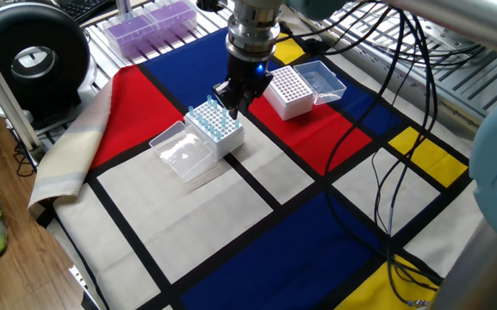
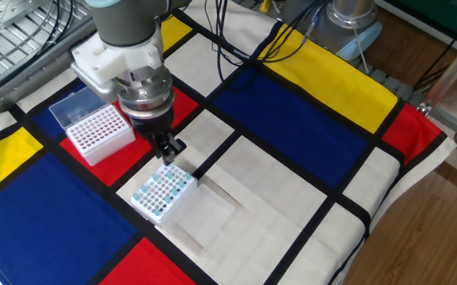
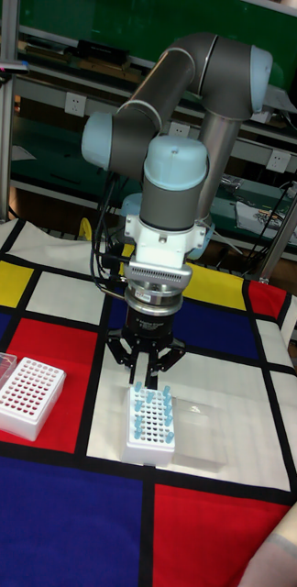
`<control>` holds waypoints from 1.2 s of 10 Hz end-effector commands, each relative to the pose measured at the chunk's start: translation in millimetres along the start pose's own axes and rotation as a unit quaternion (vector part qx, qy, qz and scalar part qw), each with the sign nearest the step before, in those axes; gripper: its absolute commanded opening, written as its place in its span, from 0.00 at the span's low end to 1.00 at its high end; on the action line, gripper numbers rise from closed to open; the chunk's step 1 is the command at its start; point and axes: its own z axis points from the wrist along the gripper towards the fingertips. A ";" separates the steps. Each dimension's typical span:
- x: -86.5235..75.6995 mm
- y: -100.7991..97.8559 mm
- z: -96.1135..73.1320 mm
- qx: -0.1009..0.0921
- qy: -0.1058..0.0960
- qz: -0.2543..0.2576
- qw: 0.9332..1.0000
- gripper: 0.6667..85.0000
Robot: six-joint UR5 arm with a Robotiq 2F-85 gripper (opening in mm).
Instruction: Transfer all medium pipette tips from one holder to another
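Observation:
The medium pipette tips (image 1: 212, 114), slender cones with light-blue tops, stand in a white holder (image 2: 163, 192) beside its clear lid (image 1: 179, 152). My gripper (image 1: 233, 98) hangs just above the far edge of that holder, pointing down, fingers slightly apart and holding nothing. The tall fixed view shows the gripper (image 3: 147, 374) right over the back row of tips (image 3: 151, 410). A second white holder (image 1: 285, 89), its holes showing dark and without tips, sits further back with its lid (image 1: 324, 79) open. That holder (image 3: 24, 397) is to the gripper's right.
A rack of purple-tinted contents (image 1: 152, 21) and a round black device (image 1: 31, 57) stand beyond the cloth's far edge. Cables (image 1: 403, 129) hang over the right side. The checkered cloth (image 1: 257, 232) droops over the table's left edge.

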 end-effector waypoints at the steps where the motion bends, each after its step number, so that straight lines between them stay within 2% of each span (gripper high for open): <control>1: -8.5 1.9 5.3 -0.004 -0.011 -0.001 1.000 0.33; 8: -10.7 2.9 8.1 -0.002 -0.020 -0.001 1.000 0.34; 12: -6.5 6.9 8.9 -0.009 -0.024 0.011 1.000 0.34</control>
